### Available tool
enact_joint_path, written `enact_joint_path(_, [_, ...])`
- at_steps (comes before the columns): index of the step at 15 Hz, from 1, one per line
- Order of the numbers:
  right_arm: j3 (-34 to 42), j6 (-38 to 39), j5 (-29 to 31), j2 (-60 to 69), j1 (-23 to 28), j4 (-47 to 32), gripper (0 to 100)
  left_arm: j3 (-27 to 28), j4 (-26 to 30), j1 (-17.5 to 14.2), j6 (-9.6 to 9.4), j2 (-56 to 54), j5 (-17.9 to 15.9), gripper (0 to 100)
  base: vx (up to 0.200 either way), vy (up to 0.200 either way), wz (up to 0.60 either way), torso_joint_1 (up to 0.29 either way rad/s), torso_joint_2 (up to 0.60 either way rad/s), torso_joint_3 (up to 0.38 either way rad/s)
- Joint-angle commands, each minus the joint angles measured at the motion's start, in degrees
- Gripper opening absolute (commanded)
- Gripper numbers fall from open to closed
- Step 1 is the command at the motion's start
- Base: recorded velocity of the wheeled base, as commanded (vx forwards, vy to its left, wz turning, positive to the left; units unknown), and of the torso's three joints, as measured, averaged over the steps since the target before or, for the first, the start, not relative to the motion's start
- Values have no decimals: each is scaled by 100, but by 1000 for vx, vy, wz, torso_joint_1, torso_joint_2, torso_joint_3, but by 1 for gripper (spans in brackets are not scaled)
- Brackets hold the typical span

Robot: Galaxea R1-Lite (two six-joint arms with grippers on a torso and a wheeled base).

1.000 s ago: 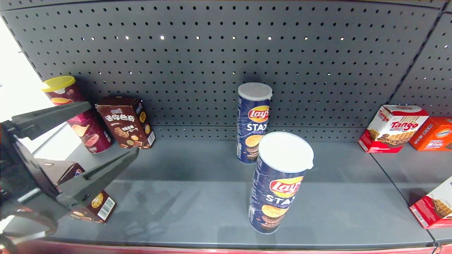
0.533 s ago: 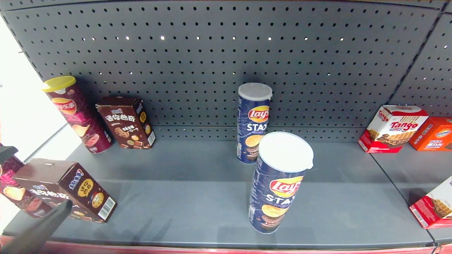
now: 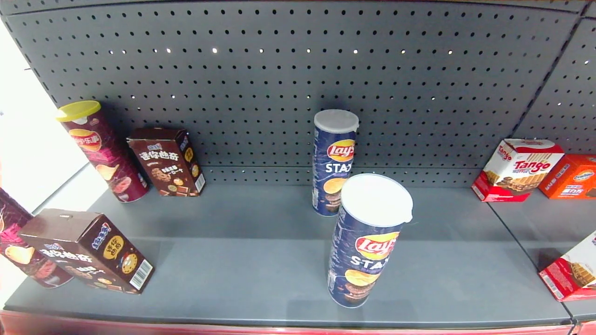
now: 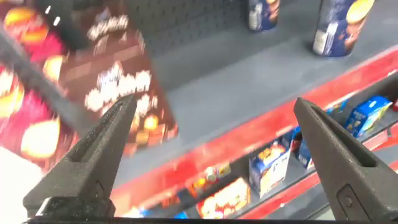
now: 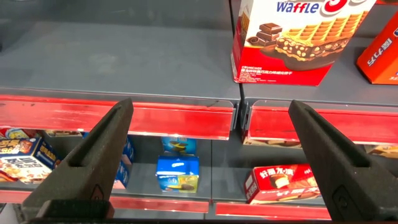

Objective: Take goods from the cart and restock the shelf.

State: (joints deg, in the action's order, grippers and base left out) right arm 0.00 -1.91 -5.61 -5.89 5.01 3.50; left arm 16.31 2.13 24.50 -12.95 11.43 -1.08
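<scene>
Left gripper (image 4: 214, 102): fingers spread wide apart with nothing between them. It sits out in front of the shelf, about level with the red front rail (image 4: 261, 124).
Front brown box (image 3: 88, 251): stands on the grey shelf (image 3: 260, 274) at its front left, close to the front edge. In the left wrist view it lies beyond the fingertips, past one finger. It is outside the gap and clear of both fingers. Blur prevents a finer reading.
Front maroon can (image 3: 21, 260): just beside the front brown box, on its outer left side, partly cut off by the picture edge.
Rear maroon can (image 3: 100, 149): has a yellow lid and stands at the rear left against the perforated back panel (image 3: 279, 70).
Rear brown box (image 3: 165, 162): upright, just beside the rear maroon can on its right.
Rear blue can (image 3: 334, 163): upright near the back panel at about mid-shelf, with its lid on.
Front blue can (image 3: 368, 239): upright with a white lid on, in front of the rear blue can and slightly to its right. It is well apart from the left fingers.
Right gripper (image 5: 210, 104): fingers spread wide apart and empty, facing the front rail of the neighbouring bay.
Near wafer box (image 5: 292, 40): red and white, stands on that bay's shelf near its front edge. It is beyond the right fingertips and touches neither finger.
Rear wafer box (image 3: 521, 170): at the back of the right bay, with an orange box (image 3: 570, 177) just beside it.
Lower tier: blue packets (image 5: 177, 171) and a red carton (image 5: 280, 180) sit on the shelf below the rail.
</scene>
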Motion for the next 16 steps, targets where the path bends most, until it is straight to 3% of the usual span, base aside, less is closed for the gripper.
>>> enact_joint_path(1, [0, -2, -2, -9, 0, 2, 100, -322, 200, -16, 134, -880, 117, 100, 0, 0, 0, 0, 0, 0])
enact_joint_path(7, [0, -2, -2, -9, 0, 2, 100, -1385, 138, -200, 565, -1143, 214, 100, 0, 0, 0, 0, 0, 0])
enact_joint_path(10, [0, -37, 51, -9, 9, -16, 100, -1385, 103, -341, 1136, -1143, 205, 100, 0, 0, 0, 0, 0, 0])
enact_joint_path(13, [0, -248, 350, 26, 9, -288, 100, -1394, 94, -649, 1101, -1143, 205, 100, 0, 0, 0, 0, 0, 0])
enact_joint_path(16, [0, -213, 552, 26, 18, -253, 100, -1394, 103, -692, 1049, -1108, 188, 100, 0, 0, 0, 0, 0, 0])
